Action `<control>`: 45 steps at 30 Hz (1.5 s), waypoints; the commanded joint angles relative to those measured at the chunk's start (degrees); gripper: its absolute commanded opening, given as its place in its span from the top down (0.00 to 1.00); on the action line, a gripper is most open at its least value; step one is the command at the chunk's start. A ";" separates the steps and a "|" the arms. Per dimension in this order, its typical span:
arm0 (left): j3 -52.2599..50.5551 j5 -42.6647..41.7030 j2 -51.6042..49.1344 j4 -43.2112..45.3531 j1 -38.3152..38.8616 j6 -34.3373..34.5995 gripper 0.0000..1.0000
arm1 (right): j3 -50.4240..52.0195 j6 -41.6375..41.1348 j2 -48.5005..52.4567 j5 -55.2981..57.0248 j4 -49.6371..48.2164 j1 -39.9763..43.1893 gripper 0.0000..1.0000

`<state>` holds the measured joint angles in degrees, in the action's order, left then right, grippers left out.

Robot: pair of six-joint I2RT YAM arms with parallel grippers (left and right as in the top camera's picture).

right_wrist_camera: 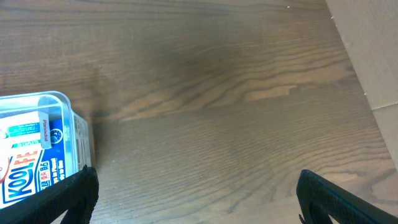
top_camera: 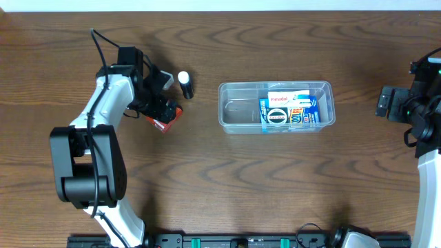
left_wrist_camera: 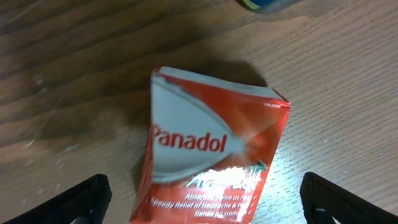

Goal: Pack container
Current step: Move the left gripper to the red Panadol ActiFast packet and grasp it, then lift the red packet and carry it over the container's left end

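The container (top_camera: 234, 118) is sitting on the brown wood worktop (top_camera: 275, 186), a bit right of the middle. It is see-through. Its right half is holding a blue box (top_camera: 289, 116) and a white box (top_camera: 289, 96) just behind it. Its left half is showing bare. In the right wrist view, one round corner of the container (right_wrist_camera: 65, 102) is peeking in at the left.

The right arm (top_camera: 427, 103) is hanging off the right end of the container, not touching it. Its jaws are standing wide apart, with only worktop between them.

The left arm (top_camera: 103, 103) is reaching out well to the left of the container. Its jaws are standing wide apart too, one on each side of a red box (left_wrist_camera: 211, 155) saying "Panadol". They are not squeezing it. The red box is lying on the worktop and looking dented. A small black bottle (top_camera: 185, 85) with a white cap is resting near the red box.
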<state>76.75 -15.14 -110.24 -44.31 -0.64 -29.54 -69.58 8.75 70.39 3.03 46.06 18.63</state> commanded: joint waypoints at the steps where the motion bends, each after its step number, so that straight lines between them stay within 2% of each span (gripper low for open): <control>1: 0.66 -0.90 -1.95 0.33 0.42 -4.35 0.02 | -0.44 -1.03 -0.09 -0.04 0.07 0.48 0.01; 23: 0.39 -0.70 -6.51 2.84 0.42 -5.38 0.00 | -0.44 -1.03 -0.09 -0.04 0.07 0.48 0.01; 26: 0.39 -0.70 -6.51 2.84 0.42 -5.38 0.06 | -0.44 -1.01 -0.09 -0.04 0.07 0.48 0.01; 30: 0.39 -0.70 -6.51 2.82 0.42 -5.38 0.30 | -0.44 -1.03 -0.09 -0.04 0.07 0.48 0.01; 41: 0.87 -0.66 -5.03 1.75 0.42 -5.14 0.30 | -0.44 -1.03 -0.09 -0.04 0.07 0.48 0.01; 45: 1.03 1.60 -1.53 1.55 0.48 -0.46 0.30 | -0.44 -1.01 -0.09 -0.04 0.07 0.48 0.01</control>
<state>76.99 -14.90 -115.11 -42.17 -0.25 -33.56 -69.58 8.75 70.39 3.03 46.06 18.63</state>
